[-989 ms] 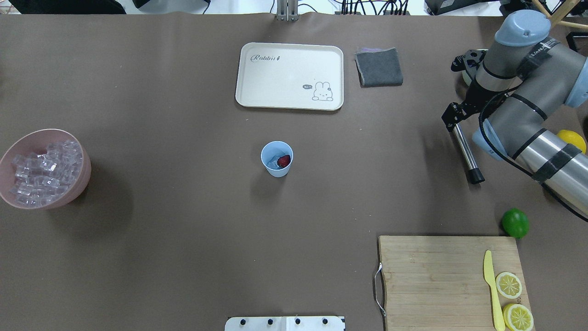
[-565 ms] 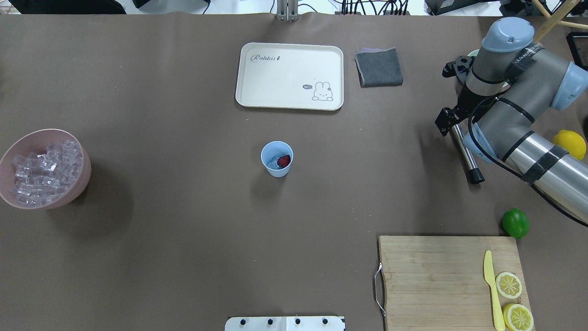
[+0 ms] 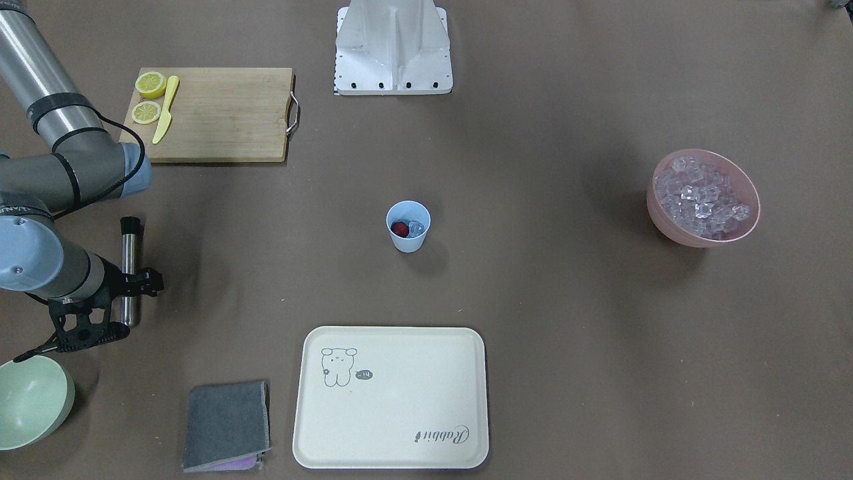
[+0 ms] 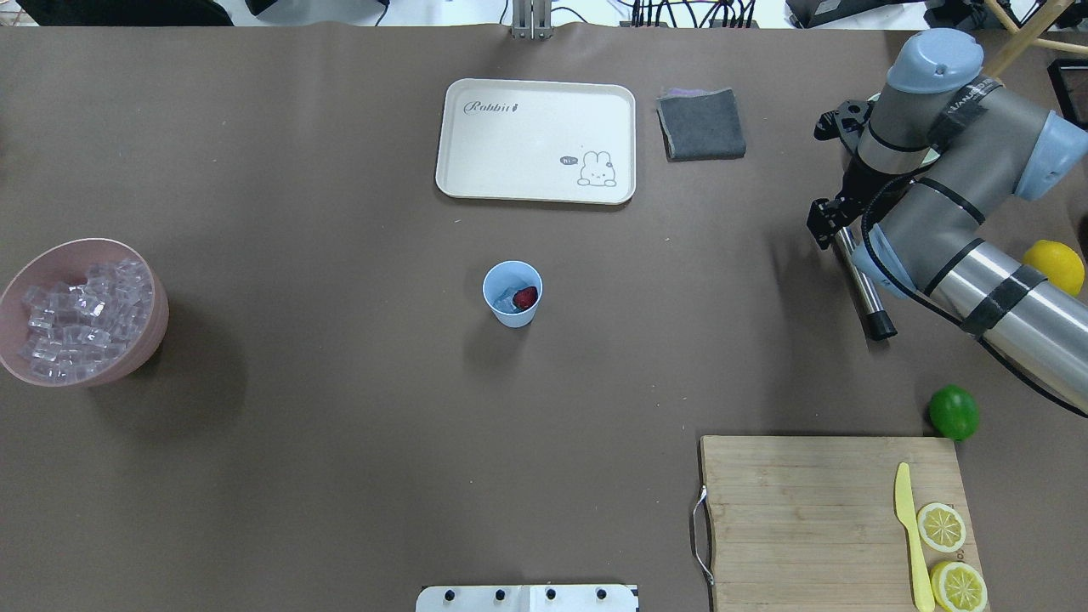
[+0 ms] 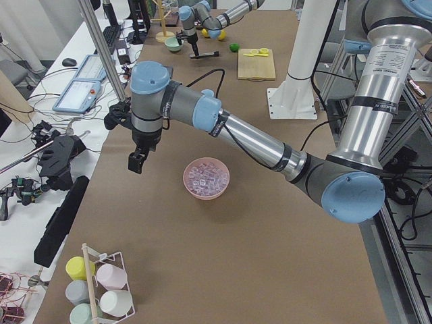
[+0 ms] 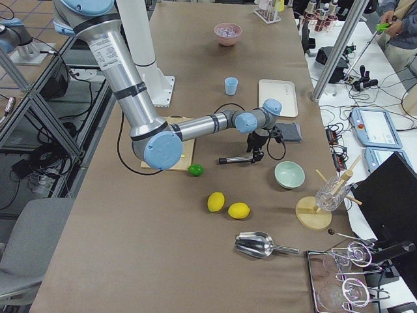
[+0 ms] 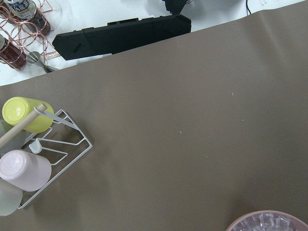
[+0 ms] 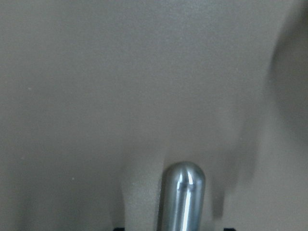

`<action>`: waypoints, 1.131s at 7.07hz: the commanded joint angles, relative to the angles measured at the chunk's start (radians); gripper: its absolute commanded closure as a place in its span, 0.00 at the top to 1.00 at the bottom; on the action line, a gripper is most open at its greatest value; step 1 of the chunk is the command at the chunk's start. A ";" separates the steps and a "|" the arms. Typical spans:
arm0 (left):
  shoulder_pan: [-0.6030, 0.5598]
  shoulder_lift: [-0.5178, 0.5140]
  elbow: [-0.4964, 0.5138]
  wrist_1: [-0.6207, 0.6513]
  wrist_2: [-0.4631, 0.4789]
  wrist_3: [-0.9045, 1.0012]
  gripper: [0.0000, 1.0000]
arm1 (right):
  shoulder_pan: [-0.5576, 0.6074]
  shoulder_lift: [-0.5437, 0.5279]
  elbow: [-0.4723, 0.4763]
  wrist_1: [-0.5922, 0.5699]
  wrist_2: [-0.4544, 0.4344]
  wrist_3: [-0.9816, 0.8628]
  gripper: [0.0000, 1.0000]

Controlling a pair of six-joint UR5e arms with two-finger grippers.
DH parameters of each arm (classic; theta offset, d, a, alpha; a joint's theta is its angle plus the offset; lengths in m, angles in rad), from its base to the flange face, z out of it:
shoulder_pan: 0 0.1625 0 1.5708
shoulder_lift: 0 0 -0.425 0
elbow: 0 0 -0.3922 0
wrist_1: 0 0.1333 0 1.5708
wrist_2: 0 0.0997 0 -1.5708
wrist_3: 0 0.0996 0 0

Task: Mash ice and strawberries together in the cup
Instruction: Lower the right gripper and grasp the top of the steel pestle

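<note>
one light-blue cup [image 3: 408, 241] stands at the middle of the front-facing view, well apart from everything else, with the red strawberry [image 3: 399, 229] and a little clear ice [image 3: 417, 228] side by side in it. at the left edge the right gripper [image 3: 130, 297] sits low over the lower end of a metal rod [image 3: 128, 257] lying flat on the brown table [image 3: 566, 333]. a pale green bowl [image 3: 30, 400] fills the lower left corner. a pink bowl [image 3: 686, 237] heaped with ice cubes is at the right, and a cream tray [image 3: 400, 413] at bottom centre has a grey cloth [image 3: 226, 423] beside it.

from overhead the cup is at the centre, the strawberry on the right inside it and the ice on the left. the right gripper is at the upper right, over the rod's upper end. a lime [image 4: 953, 412] lies lower right, near a cutting board [image 4: 807, 510].

in the exterior left view the left gripper [image 5: 136, 162] hangs above bare table left of the pink bowl; whether its fingers are apart i cannot tell.

the exterior right view has the right gripper at the centre, pointing down at the rod's right end, with the cup higher up.

the left wrist view shows bare table, the pink bowl's rim at bottom right and a wire rack [image 7: 57, 174] of cups at the left.

the right wrist view shows the rod's rounded end at bottom centre. the jaws show only as dark slivers at the bottom edge, one either side, with a gap to the rod: spread, gripping nothing.
</note>
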 commanded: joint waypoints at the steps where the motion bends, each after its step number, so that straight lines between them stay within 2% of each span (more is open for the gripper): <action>1: 0.000 -0.002 -0.002 0.000 -0.004 0.000 0.97 | 0.001 -0.005 -0.001 -0.001 -0.001 -0.002 0.72; 2: 0.000 -0.003 -0.004 -0.001 -0.004 0.000 0.97 | 0.001 -0.005 -0.003 -0.002 -0.001 0.000 0.66; 3: 0.000 -0.008 -0.001 -0.001 -0.004 0.000 0.97 | 0.001 -0.005 -0.003 -0.002 -0.001 0.001 0.56; 4: 0.000 -0.009 0.004 -0.001 -0.004 0.001 0.97 | 0.002 -0.007 -0.003 -0.001 0.000 0.007 0.25; 5: 0.002 -0.011 0.006 -0.001 -0.002 0.001 0.97 | 0.002 -0.005 0.000 -0.001 0.002 0.010 0.00; 8: 0.006 -0.011 0.012 -0.001 -0.004 0.001 0.97 | 0.037 0.010 0.008 -0.004 0.003 0.012 0.00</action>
